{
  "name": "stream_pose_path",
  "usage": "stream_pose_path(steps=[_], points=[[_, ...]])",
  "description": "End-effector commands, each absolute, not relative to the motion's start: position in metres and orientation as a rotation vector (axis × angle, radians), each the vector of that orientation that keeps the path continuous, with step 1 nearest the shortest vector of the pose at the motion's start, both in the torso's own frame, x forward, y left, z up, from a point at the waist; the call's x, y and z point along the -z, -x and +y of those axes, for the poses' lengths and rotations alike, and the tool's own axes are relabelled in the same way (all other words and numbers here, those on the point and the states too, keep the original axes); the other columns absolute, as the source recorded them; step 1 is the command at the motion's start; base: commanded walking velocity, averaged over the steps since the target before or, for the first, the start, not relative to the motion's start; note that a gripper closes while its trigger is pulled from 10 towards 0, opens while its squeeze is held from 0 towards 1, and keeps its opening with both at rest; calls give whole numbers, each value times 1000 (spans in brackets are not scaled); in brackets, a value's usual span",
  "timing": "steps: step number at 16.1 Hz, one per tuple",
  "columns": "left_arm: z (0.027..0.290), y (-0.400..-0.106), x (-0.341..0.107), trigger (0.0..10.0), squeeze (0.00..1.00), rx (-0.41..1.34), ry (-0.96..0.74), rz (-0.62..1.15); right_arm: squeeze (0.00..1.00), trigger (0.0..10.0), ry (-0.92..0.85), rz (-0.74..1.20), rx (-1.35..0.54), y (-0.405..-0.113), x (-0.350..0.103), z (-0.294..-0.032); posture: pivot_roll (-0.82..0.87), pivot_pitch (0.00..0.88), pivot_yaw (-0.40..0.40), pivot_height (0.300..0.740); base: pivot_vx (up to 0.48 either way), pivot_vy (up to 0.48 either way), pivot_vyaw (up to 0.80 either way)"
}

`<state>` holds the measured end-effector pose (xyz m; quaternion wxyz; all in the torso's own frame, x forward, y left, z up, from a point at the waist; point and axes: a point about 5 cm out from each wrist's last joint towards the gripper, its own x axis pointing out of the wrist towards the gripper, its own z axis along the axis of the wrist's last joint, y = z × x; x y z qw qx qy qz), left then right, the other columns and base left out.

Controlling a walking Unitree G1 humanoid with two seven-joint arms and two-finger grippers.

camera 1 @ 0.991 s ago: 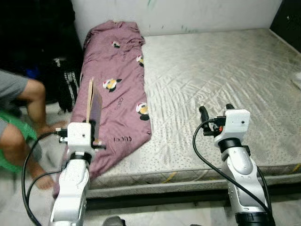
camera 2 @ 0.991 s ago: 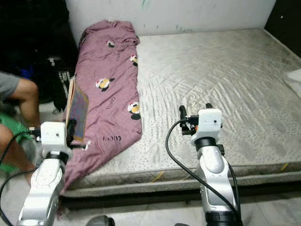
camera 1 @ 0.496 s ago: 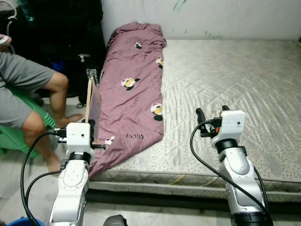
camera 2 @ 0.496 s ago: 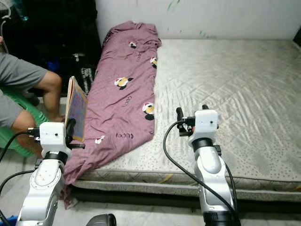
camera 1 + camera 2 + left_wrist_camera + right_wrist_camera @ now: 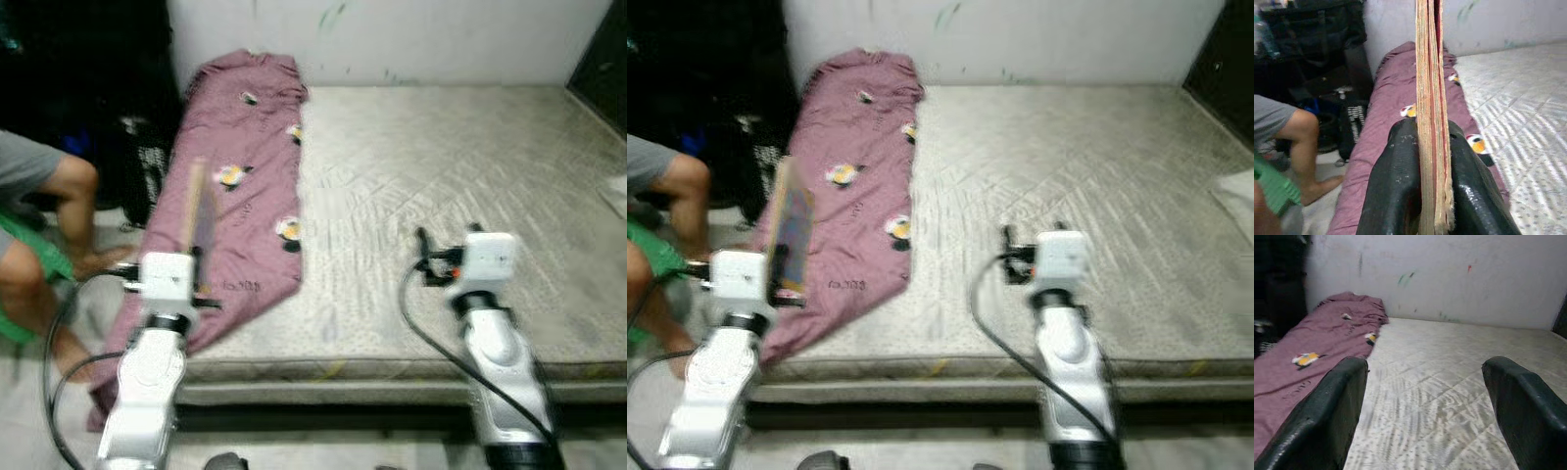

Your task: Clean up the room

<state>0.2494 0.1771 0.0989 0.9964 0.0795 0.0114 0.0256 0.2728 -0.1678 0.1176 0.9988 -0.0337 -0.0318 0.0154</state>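
My left gripper (image 5: pixel 196 266) is shut on a thin flat book (image 5: pixel 195 210), held upright on its edge over the mattress's left front corner. In the left wrist view the book's worn page edges (image 5: pixel 1428 93) stand clamped between the two black fingers (image 5: pixel 1396 186). A purple blanket (image 5: pixel 241 147) with small cartoon prints lies along the left side of the bare grey mattress (image 5: pixel 441 157) and hangs over its front edge. Above the mattress's front part, my right gripper (image 5: pixel 448 236) is open with nothing between its fingers (image 5: pixel 1327 421).
A person sits at the left on a green seat (image 5: pixel 22 257), bare leg (image 5: pixel 65 201) close to my left arm. Dark bags (image 5: pixel 98 88) are piled against the wall behind them. A white pillow corner (image 5: pixel 1239 191) lies at the mattress's right edge.
The camera has swung and the picture is now blurred, so the whole scene has shifted sideways. The left gripper still holds the book upright; the right gripper stays open.
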Motion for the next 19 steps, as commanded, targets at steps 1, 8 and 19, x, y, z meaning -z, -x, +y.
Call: stream_pose_path(steps=[1, 8, 19], points=[[175, -253, -109, 10000, 0, -57, -156, -27, 0, 10000, 79, -64, -17, -274, -119, -174, -50, 0, 38, 740, 0, -431, 0], [174, -256, -109, 10000, 0, -53, -150, -33, 0, 10000, 87, -68, -15, -276, -120, -175, -55, 0, 38, 740, 0, -423, 0], [168, -256, -113, 10000, 0, -6, -111, -77, 0, 10000, 94, -70, -4, -274, -120, -178, -65, 0, 40, 740, 85, 0, 0]])
